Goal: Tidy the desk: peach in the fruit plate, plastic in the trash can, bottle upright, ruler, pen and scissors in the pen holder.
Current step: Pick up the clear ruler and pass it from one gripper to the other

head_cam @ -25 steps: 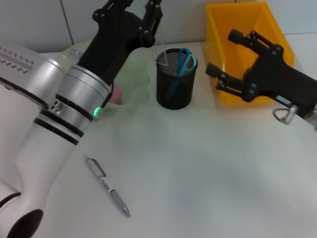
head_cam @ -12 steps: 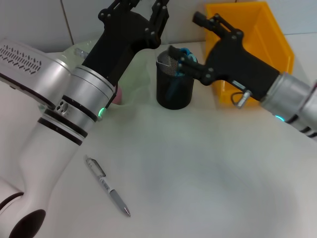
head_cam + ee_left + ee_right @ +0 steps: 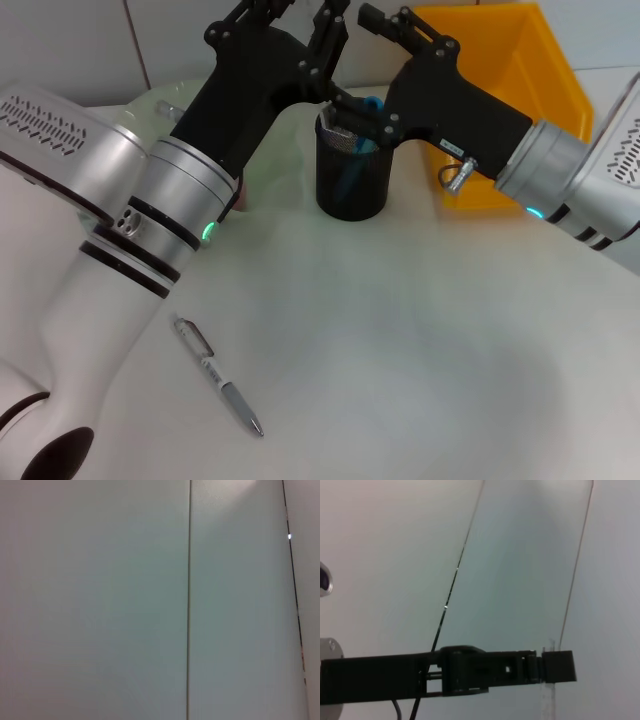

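Observation:
The black mesh pen holder (image 3: 350,175) stands at the back centre with blue-handled scissors (image 3: 371,104) in it, and a clear ruler (image 3: 335,122) is held above it by my left gripper. My right gripper (image 3: 368,62) is open well above the holder, and its lower finger (image 3: 345,108) is next to the ruler. My left gripper (image 3: 290,15) is raised behind the holder at the top edge, closed on the ruler. A silver pen (image 3: 215,375) lies on the table at the front left. A pink peach (image 3: 237,192) peeks out beside my left arm. I cannot make out the bottle or the plastic.
A yellow bin (image 3: 530,50) stands at the back right, partly behind my right arm. A pale green plate (image 3: 275,150) lies left of the holder under my left arm. The wrist views show mostly the tiled wall.
My right arm has swung left from in front of the yellow bin to the pen holder, still open. My left arm has barely shifted.

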Motion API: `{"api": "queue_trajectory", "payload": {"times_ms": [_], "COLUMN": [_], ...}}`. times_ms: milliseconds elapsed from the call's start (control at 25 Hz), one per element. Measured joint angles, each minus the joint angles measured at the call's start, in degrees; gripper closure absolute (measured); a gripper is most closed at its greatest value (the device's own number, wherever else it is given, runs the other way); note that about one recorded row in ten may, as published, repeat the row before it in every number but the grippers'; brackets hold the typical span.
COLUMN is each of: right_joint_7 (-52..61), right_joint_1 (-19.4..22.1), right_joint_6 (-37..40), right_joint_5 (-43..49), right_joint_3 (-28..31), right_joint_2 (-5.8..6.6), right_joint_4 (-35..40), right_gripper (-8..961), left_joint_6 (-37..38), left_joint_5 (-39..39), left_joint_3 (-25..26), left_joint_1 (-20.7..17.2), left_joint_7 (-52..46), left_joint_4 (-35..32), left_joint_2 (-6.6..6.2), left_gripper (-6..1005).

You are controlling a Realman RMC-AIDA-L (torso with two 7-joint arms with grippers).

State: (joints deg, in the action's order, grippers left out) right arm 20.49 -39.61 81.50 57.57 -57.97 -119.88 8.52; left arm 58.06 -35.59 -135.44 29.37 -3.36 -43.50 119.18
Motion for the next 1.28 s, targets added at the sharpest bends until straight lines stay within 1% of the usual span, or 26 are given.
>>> {"api": "queue_trajectory", "payload": {"times_ms": [120, 360, 600, 800, 1240, 1280], "right_joint_7": [-0.1, -0.1, -0.1, -0.1, -0.1, -0.1], "right_joint_1": [-1.1, -1.8, -2.1, -2.1, -2.3, -2.4], "right_joint_6": [-0.1, -0.2, 0.3, 0.3, 0.4, 0.5], "right_joint_5": [0.0, -0.1, -0.1, -0.1, -0.1, -0.1], "right_joint_3": [0.2, 0.4, 0.3, 0.3, 0.2, 0.3], "right_joint_2": [0.00, 0.00, 0.00, 0.00, 0.00, 0.00], "right_joint_4": [-1.1, -1.8, -2.1, -2.2, -2.2, -2.2], "right_gripper": [137, 139, 315, 526, 751, 756], "left_joint_6": [0.3, 0.8, 0.8, 0.9, 1.8, 1.8], "left_joint_5": [0.0, 0.0, 0.0, 0.1, 0.1, 0.1], "left_joint_3": [-0.1, -0.6, -0.8, -0.8, -1.5, -1.5], "left_joint_1": [0.1, 0.1, 0.1, 0.1, 0.1, 0.1], "left_joint_7": [-0.1, -0.1, -0.2, -0.2, -0.3, -0.3], "left_joint_4": [0.1, 0.1, 0.1, 0.1, 0.0, 0.0], "left_joint_2": [0.00, 0.00, 0.00, 0.00, 0.00, 0.00], "left_gripper": [602, 602, 602, 602, 602, 602]}}
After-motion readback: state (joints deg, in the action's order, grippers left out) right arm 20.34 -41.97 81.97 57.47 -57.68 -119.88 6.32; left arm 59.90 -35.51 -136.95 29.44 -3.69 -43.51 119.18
